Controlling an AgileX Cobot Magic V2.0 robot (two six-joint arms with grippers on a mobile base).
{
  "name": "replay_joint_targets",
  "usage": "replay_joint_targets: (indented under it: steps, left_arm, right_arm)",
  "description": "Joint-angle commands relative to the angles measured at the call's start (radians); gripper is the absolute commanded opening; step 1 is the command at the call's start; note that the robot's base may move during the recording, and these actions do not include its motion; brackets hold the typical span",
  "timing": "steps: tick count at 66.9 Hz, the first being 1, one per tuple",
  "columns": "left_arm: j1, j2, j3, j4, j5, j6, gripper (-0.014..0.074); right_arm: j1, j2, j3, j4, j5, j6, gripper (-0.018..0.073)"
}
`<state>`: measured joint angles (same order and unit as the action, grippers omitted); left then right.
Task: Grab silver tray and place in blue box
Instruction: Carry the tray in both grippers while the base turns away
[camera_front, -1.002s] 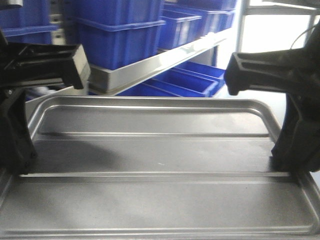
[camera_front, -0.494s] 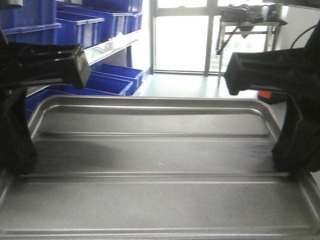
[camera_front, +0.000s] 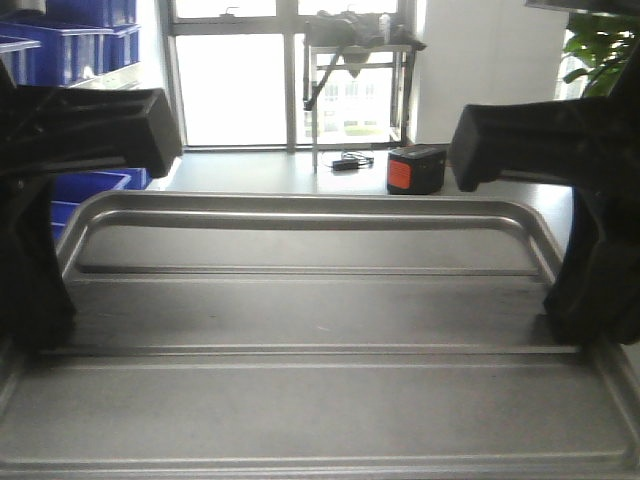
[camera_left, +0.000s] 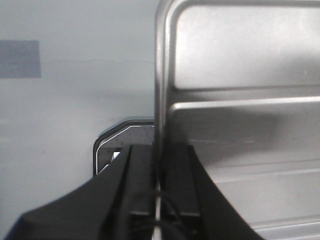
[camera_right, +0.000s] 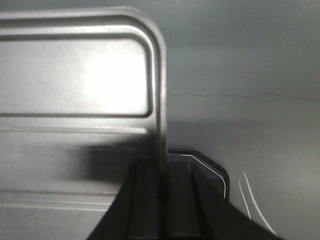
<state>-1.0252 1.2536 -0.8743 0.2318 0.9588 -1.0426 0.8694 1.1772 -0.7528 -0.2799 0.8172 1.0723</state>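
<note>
The silver tray (camera_front: 320, 310) is held level over the grey floor (camera_left: 75, 100). The left pincer (camera_left: 159, 172) is clamped on its left rim and the right pincer (camera_right: 163, 182) on its right rim, the same grip as before. The far scene has swung. The blue bins (camera_front: 70, 45) now show only at far left, with a bright window (camera_front: 235, 90) and an orange-black case (camera_front: 415, 168) ahead.

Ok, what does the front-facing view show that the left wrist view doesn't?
Front only: the right tool at the right edge of the silver tray, bright windows, an orange and black case on the floor, blue bins at far left. Left wrist only: fingers on either side of the tray's left rim, grey floor beneath. Both: the tray's raised ridges and the left tool gripping it.
</note>
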Motion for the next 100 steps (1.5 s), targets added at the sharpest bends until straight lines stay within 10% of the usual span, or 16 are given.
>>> replay_joint_targets:
  steps: [1, 100]
  left_arm:
    - [-0.007, -0.027, -0.025, 0.022, 0.010, -0.011, -0.0014]
    - [-0.007, -0.027, -0.025, 0.022, 0.010, -0.011, -0.0014]
  right_arm:
    - [-0.003, -0.025, -0.026, -0.047, -0.003, 0.000, 0.0060]
    - [-0.003, -0.025, -0.026, -0.047, -0.003, 0.000, 0.0060]
